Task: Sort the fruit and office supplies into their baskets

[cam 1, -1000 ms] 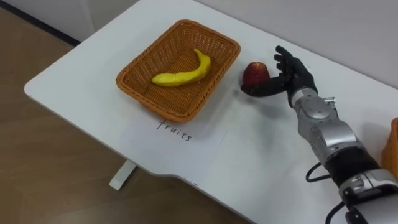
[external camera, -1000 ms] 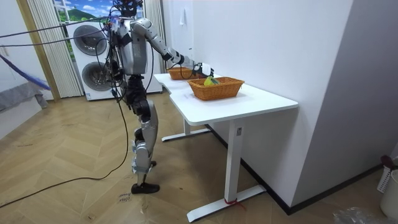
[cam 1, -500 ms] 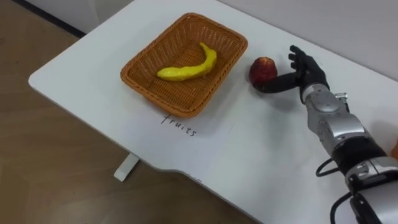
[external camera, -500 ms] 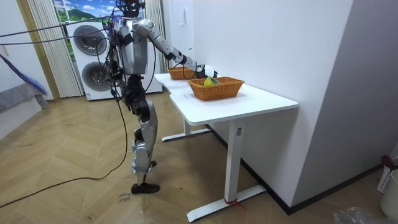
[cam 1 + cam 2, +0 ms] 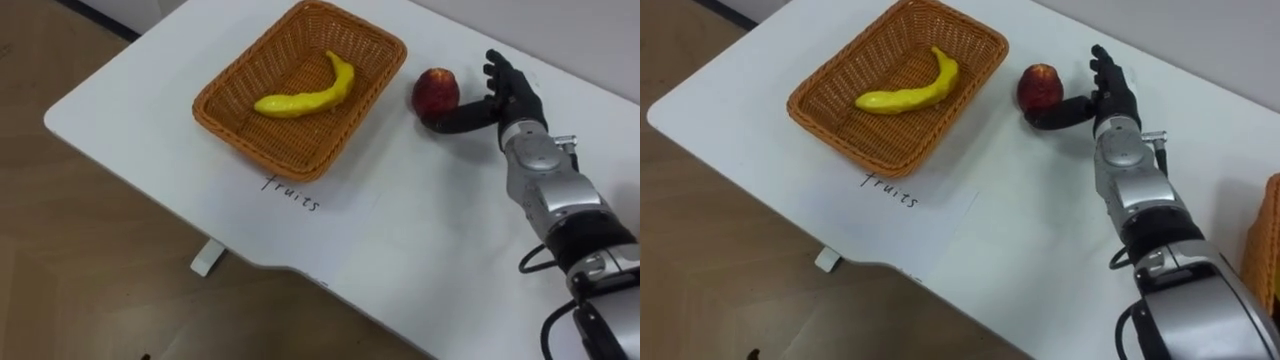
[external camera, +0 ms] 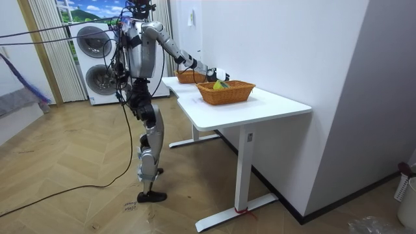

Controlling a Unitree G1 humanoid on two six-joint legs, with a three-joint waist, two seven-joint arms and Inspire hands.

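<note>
White tabletop [image 5: 420, 250] along a pale wall, herringbone wood floor [image 6: 78, 195] underneath. On the far left part, an oblong wicker basket [image 5: 215, 125], with a single yellow banana [image 5: 305, 95] lying curved across its woven bottom. On the near side of that basket, a handwritten label [image 5: 292, 193] on the white surface. Just beside the basket's right corner, outside it, a red apple [image 5: 437, 90] sitting on the tabletop. Reaching in from the right, the right robot hand [image 5: 510, 95]: fingers [image 5: 497, 68] straight, spread and pointing upward to the right of the apple, thumb [image 5: 455, 122] stretched out low and touching the apple's lower near side, not closed around it. At the right edge of the right eye view, a sliver of a second wicker basket [image 5: 1265, 240], well apart from the apple. In the room view, standing upright on the floor at the tabletop's near side, right arm held out between the two baskets; behind, two stacked washing machines [image 6: 97, 58] next to a window.
</note>
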